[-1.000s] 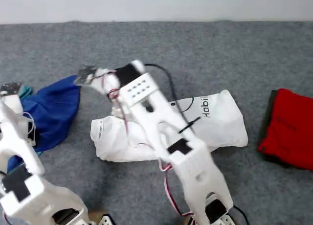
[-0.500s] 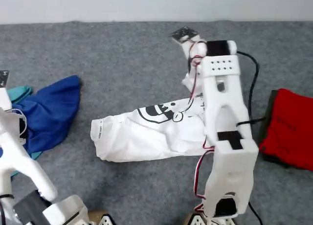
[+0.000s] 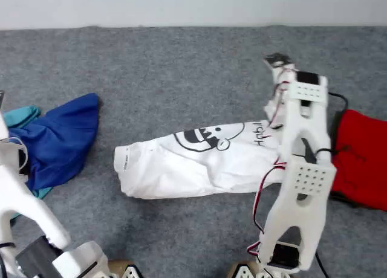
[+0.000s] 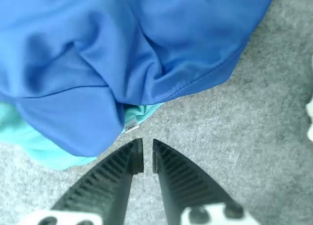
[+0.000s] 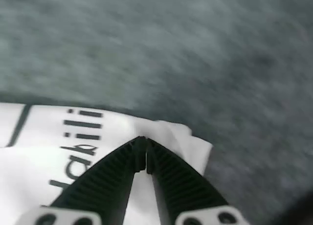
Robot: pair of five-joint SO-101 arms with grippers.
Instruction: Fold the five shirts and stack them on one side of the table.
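A white shirt (image 3: 193, 160) with black print lies folded lengthwise across the middle of the grey table. My right arm (image 3: 302, 169) stands over the shirt's right end. My right gripper (image 5: 142, 142) is shut, its tips resting on the white shirt (image 5: 58, 137) near that end's corner. At the left edge lies a crumpled blue shirt (image 3: 60, 139) on top of a teal shirt (image 3: 18, 116). My left gripper (image 4: 144, 149) hovers slightly open just off the hem of the blue shirt (image 4: 122, 49), where the teal shirt (image 4: 44, 154) peeks out; it holds nothing.
A folded red shirt (image 3: 363, 154) lies at the right edge on top of a darker garment, close beside my right arm. My left arm (image 3: 18, 193) fills the front left corner. Bare grey carpet (image 3: 181, 66) stretches along the back.
My right arm swung from the shirt's left side to its right end. My left arm rose a little.
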